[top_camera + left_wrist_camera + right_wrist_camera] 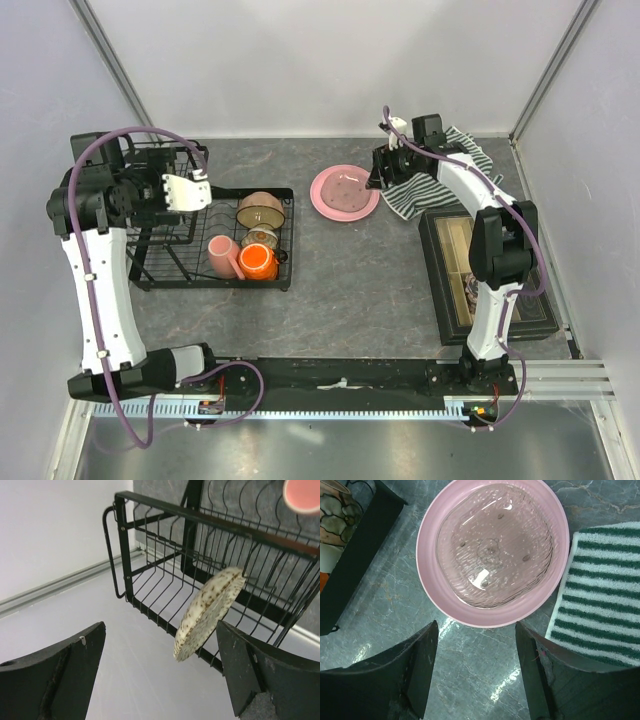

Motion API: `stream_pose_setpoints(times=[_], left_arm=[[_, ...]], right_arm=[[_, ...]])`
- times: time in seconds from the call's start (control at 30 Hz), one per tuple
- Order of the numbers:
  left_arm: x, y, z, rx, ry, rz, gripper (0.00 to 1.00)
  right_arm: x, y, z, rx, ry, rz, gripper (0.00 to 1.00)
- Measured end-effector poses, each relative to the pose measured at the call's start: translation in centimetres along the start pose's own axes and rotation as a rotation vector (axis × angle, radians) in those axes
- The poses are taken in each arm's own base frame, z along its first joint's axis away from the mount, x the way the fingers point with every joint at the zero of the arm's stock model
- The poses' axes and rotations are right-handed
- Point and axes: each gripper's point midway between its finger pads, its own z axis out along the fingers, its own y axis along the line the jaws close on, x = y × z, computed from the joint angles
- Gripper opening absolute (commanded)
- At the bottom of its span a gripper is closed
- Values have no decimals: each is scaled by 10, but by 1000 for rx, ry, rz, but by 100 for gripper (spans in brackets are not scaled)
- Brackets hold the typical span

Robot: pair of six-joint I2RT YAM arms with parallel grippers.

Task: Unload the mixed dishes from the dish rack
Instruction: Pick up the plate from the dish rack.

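The black dish rack (215, 240) stands at the table's left. Its flat tray holds a tan-brown bowl (261, 209), a small floral bowl (260, 238), an orange mug (257, 261) and a pink mug (221, 256). A speckled oval dish (210, 612) stands on edge in the taller basket section (165, 555). My left gripper (160, 675) hangs open beside that basket, the dish just ahead of its right finger (245, 670) and untouched. The pink plate (344, 192) lies flat on the table. My right gripper (476, 665) is open over bare table at the plate's (492, 550) near rim, holding nothing.
A green-and-white striped towel (430, 180) lies right of the plate, under the right arm. A dark compartmented box (470, 275) sits at the right side. White walls close in the table on the left, back and right.
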Motion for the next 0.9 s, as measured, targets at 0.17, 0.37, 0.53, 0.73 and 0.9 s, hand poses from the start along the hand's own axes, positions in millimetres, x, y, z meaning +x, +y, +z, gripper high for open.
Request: stream_pose_setpoints(times=[0.17, 0.37, 0.53, 0.73, 0.9], left_arm=[[13, -3, 6, 38, 17, 63, 98], [18, -15, 21, 103, 8, 143, 97], [22, -19, 38, 154, -8, 181, 97], [25, -22, 51, 190, -18, 202, 95], [28, -25, 57, 212, -17, 204, 90]], right_arm=[[8, -1, 3, -3, 11, 7, 70], [12, -2, 6, -4, 13, 8, 71], [12, -2, 7, -7, 6, 4, 70], [10, -1, 8, -19, -4, -1, 70], [11, -1, 9, -22, -5, -1, 70]])
